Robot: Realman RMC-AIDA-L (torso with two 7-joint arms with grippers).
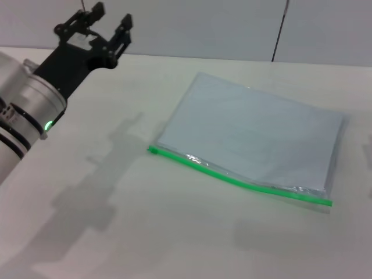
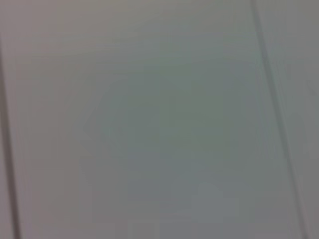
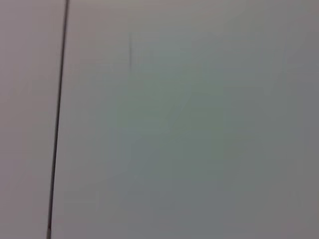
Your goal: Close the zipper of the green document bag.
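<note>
The green document bag [image 1: 253, 138] lies flat on the white table [image 1: 116, 232], right of centre in the head view, a pale blue-grey pouch. Its zipper [image 1: 238, 181] is a bright green strip along the near long edge. A small green slider [image 1: 153, 150] sits at the strip's left end. My left gripper [image 1: 110, 20] is raised at the far left, well away from the bag, its black fingers [image 1: 95, 11] spread open with nothing between them. The right gripper is out of view. Both wrist views show only plain wall panels.
A grey wall [image 1: 203, 26] with a dark vertical seam [image 1: 281, 29] stands behind the table. The left arm's shadow [image 1: 99, 192] falls on the table left of the bag.
</note>
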